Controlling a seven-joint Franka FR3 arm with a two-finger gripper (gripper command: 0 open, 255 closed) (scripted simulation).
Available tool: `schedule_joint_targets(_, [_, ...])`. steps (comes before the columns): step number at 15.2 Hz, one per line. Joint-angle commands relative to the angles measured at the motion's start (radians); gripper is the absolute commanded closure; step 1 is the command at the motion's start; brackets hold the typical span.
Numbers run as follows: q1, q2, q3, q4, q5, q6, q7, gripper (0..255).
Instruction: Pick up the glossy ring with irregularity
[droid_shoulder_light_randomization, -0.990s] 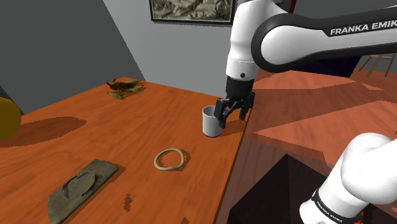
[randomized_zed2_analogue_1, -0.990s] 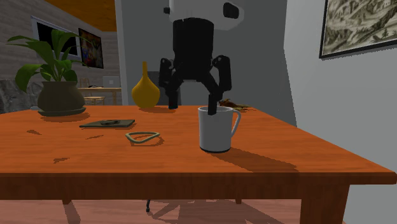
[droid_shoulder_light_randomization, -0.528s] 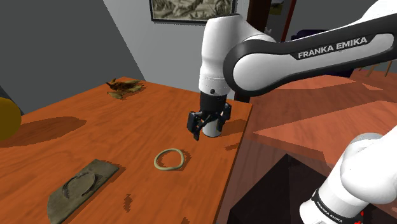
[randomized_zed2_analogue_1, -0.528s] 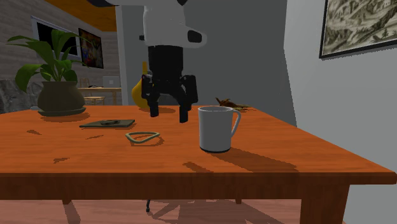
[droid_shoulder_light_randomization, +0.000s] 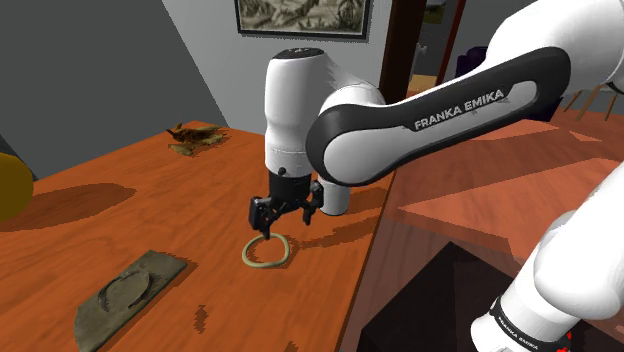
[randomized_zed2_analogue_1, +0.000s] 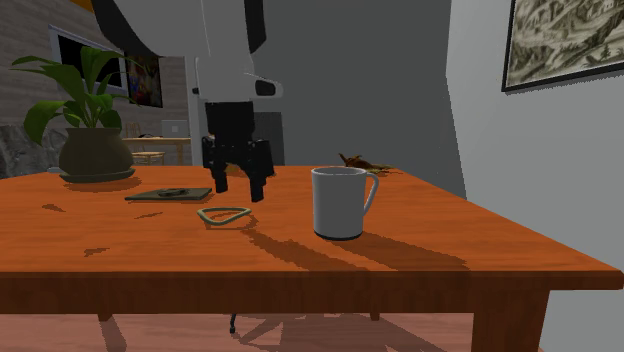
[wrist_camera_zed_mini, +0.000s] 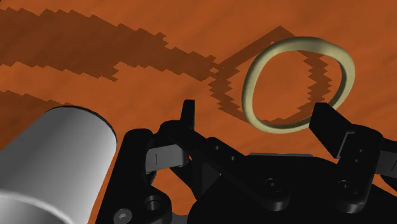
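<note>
A pale olive, glossy ring (droid_shoulder_light_randomization: 267, 251) of slightly uneven outline lies flat on the reddish-brown wooden table (droid_shoulder_light_randomization: 120, 215). In the second exterior view the ring (randomized_zed2_analogue_1: 223, 214) lies to the left of the mug. My black gripper (droid_shoulder_light_randomization: 284, 216) hangs just above the ring, a little to the mug's side of it, fingers pointing down. The gripper (randomized_zed2_analogue_1: 237, 188) is open and holds nothing. In the wrist view the ring (wrist_camera_zed_mini: 299, 44) lies just beyond the open gripper (wrist_camera_zed_mini: 256, 114), nearer one fingertip (wrist_camera_zed_mini: 324, 118).
A white mug (randomized_zed2_analogue_1: 340, 202) stands close by, beside the hand (wrist_camera_zed_mini: 54, 153). A flat grey-green slab (droid_shoulder_light_randomization: 125, 297) lies near the front edge. A brown object (droid_shoulder_light_randomization: 198, 137) sits at the far corner. A yellow vase (randomized_zed2_analogue_1: 229, 143) and a potted plant (randomized_zed2_analogue_1: 90, 130) stand further off.
The arm has swung from over the mug to the shoulder view's left and down, and now hangs over the ring. The fingers stayed open. The ring and the mug have not moved.
</note>
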Motion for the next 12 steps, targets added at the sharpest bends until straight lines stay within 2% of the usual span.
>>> schedule_joint_targets(1, [-0.002,0.029,0.008,-0.001,-0.024,0.027,0.021,0])
schedule_joint_targets(6, [-0.001,0.063,0.016,-0.049,-0.051,0.1,0.043,0])
schedule_joint_targets(8, [-0.001,0.063,0.015,-0.049,-0.051,0.1,0.043,0])
schedule_joint_targets(9, [-0.001,0.063,0.015,-0.05,-0.051,0.101,0.043,255])
schedule_joint_targets(12, [-0.001,0.063,0.015,-0.05,-0.052,0.101,0.043,255])
